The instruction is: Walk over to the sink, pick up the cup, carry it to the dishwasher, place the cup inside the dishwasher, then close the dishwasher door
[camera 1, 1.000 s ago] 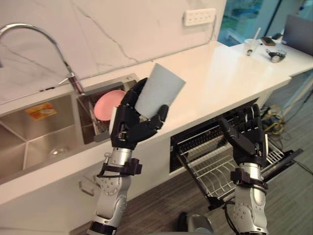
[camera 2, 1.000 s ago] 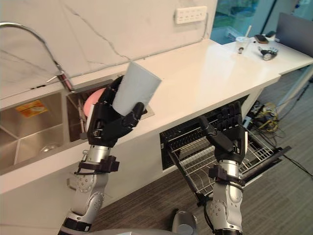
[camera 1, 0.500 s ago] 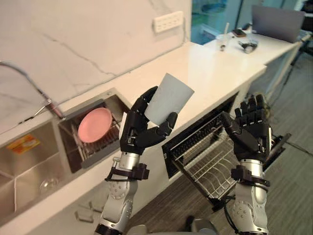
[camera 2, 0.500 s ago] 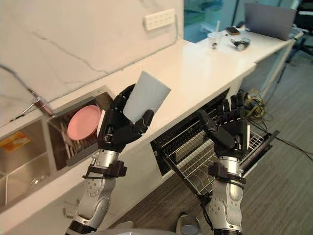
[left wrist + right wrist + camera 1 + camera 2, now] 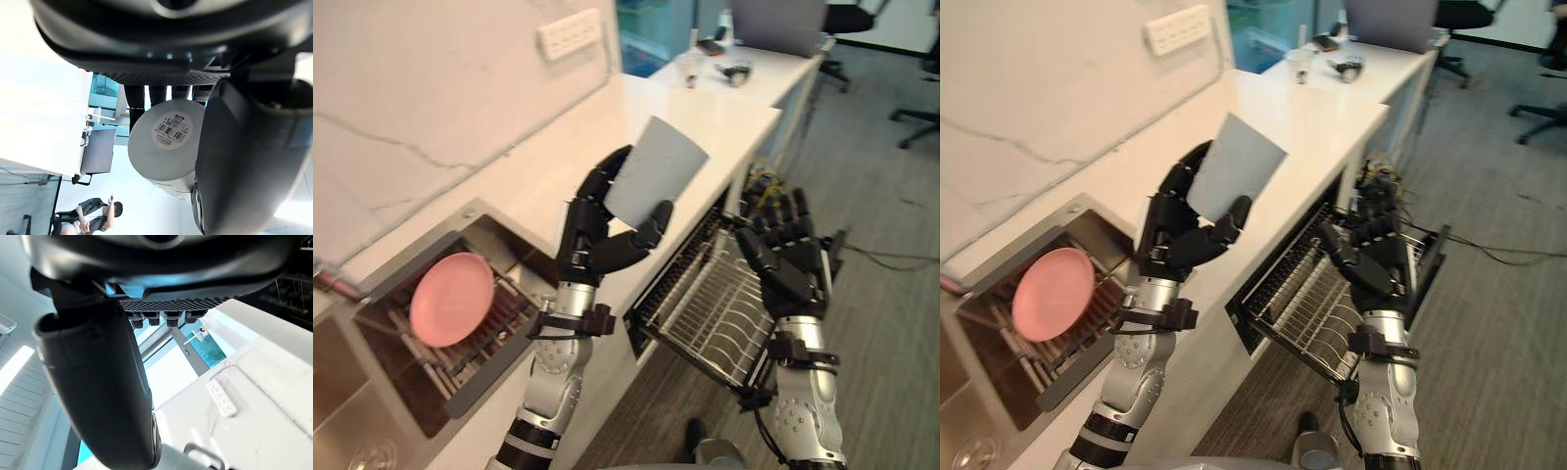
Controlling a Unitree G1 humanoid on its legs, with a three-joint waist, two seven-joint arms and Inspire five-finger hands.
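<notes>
1. Sink (image 5: 509, 240) at far left. A pink plate (image 5: 450, 299) lies in the wire drainer inside it.
2. Left hand (image 5: 592, 250) is raised by the front edge of the white counter (image 5: 685, 113). Fingers and thumb are wrapped round the cup (image 5: 656, 181) in a firm grasp.
3. The cup is pale grey-blue and tilted, wide end up, held in the air clear of the counter (left wrist view shows its base with a barcode sticker, fingers on one side, thumb on the other).
4. Dishwasher sits under the counter, right of the left hand. Its door (image 5: 1427, 269) is dropped open and the wire rack (image 5: 705, 313) is slid out.
5. Right hand (image 5: 788, 264) is upright in front of the rack, fingers loosely extended, nothing in it.
6. Small clutter (image 5: 715, 69) sits at the counter's far end, too small to identify.
</notes>
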